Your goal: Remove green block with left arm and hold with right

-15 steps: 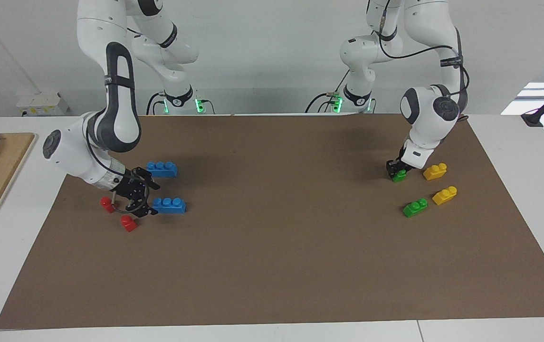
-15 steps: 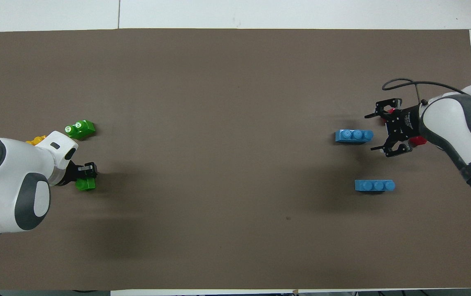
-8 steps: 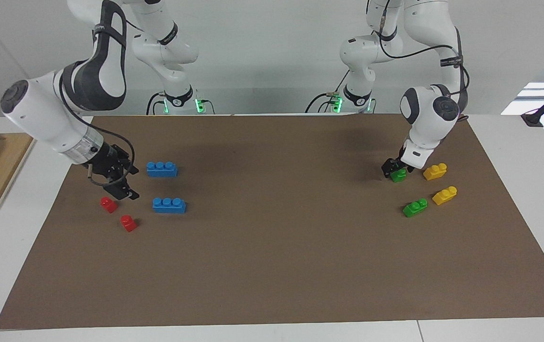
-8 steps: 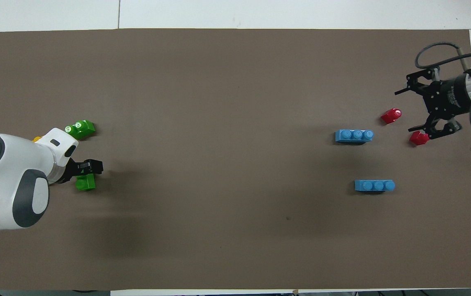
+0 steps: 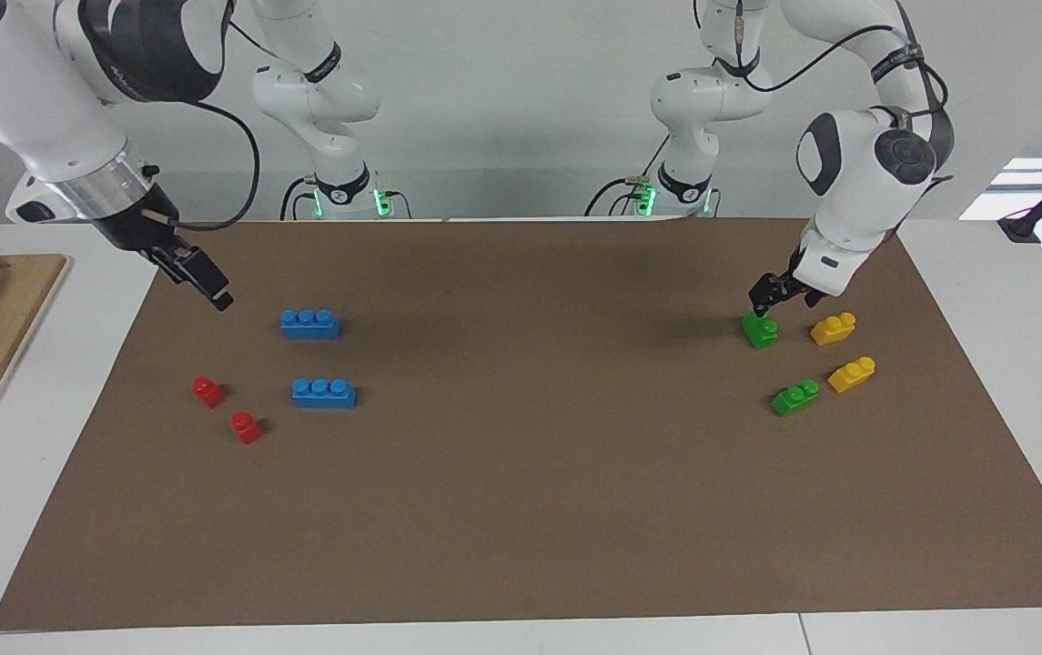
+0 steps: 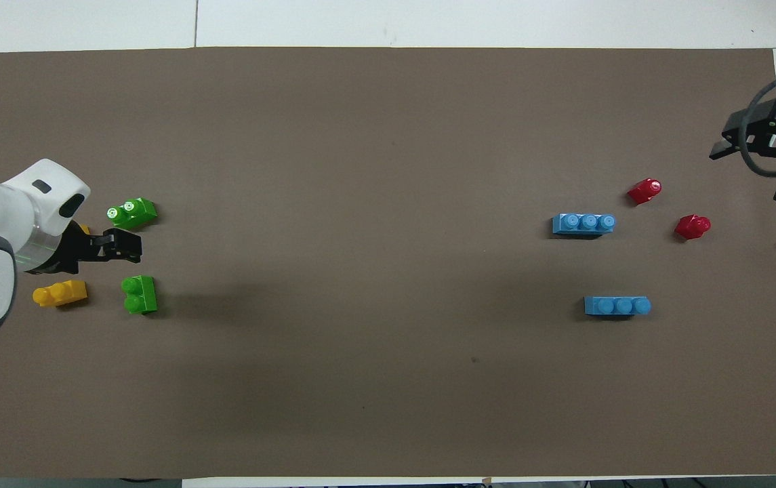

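Both hands rose; left hand (image 5: 771, 293) released green block (image 5: 760, 329).

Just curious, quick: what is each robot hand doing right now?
Left gripper: open, empty, just above the green block.
Right gripper: open, empty, raised over the mat's edge.
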{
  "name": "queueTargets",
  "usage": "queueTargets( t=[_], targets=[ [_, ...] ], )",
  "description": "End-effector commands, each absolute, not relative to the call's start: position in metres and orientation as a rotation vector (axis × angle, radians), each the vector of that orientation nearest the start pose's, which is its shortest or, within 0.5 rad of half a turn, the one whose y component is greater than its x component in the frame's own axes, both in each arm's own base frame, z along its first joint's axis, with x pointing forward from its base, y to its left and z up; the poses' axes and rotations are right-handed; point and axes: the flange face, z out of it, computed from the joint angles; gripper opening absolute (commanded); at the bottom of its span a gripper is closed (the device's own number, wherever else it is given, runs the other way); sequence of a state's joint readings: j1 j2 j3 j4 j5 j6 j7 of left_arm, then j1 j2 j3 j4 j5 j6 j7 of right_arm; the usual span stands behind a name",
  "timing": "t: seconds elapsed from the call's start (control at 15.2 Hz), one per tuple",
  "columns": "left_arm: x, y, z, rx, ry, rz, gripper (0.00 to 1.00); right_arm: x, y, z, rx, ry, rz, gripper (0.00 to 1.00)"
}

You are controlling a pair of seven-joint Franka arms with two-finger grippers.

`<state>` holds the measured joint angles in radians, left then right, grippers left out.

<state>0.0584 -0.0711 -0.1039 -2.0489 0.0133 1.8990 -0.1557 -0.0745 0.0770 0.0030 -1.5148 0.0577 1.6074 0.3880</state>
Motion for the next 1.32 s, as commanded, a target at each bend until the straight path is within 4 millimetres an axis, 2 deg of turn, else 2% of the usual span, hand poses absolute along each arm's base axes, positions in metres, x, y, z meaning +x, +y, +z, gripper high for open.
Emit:
queueTargets(
  t=[0.0, 0.13, 0.26, 0.4, 0.59, 0.66, 0.86, 1.05, 1.12, 1.25],
  targets=[
    [0.51, -0.019, 0.513, -3.118, -0.187, 0.088, 1.0, 0.565, -0.028, 0.633, -3.146, 0.304, -0.048, 1.0],
    [0.507, -0.024, 0.537, -3.116, -0.175, 0.097, 1.0, 0.557, -0.029, 0.641, -3.162, 0.174, -0.037, 1.0],
    [0.51, -0.022, 0.567, -3.116, -0.179, 0.111, 1.0, 0.554, -0.028, 0.643, -3.165, 0.13, -0.027, 1.0],
    [0.509, -0.013, 0.578, -3.117, -0.203, 0.102, 1.0, 0.552, -0.028, 0.641, -3.165, 0.133, -0.014, 1.0],
    [0.519, -0.012, 0.591, -3.121, -0.205, 0.093, 1.0, 0.551, -0.028, 0.64, -3.166, 0.135, -0.007, 1.0],
    [0.521, -0.014, 0.603, -3.123, -0.195, 0.083, 1.0, 0.55, -0.028, 0.638, -3.166, 0.138, -0.002, 1.0],
    [0.541, -0.013, 0.617, -3.126, -0.195, 0.101, 1.0, 0.547, -0.027, 0.634, -3.167, 0.135, 0.005, 1.0],
    [0.545, -0.016, 0.608, -3.12, -0.182, 0.181, 1.0, 0.546, -0.027, 0.632, -3.165, 0.137, 0.015, 1.0],
    [0.551, -0.02, 0.604, -3.119, -0.17, 0.198, 1.0, 0.546, -0.029, 0.631, -3.165, 0.142, 0.017, 1.0],
    [0.564, -0.02, 0.607, -3.12, -0.168, 0.234, 1.0, 0.545, -0.029, 0.633, -3.163, 0.149, 0.01, 1.0]
  ],
)
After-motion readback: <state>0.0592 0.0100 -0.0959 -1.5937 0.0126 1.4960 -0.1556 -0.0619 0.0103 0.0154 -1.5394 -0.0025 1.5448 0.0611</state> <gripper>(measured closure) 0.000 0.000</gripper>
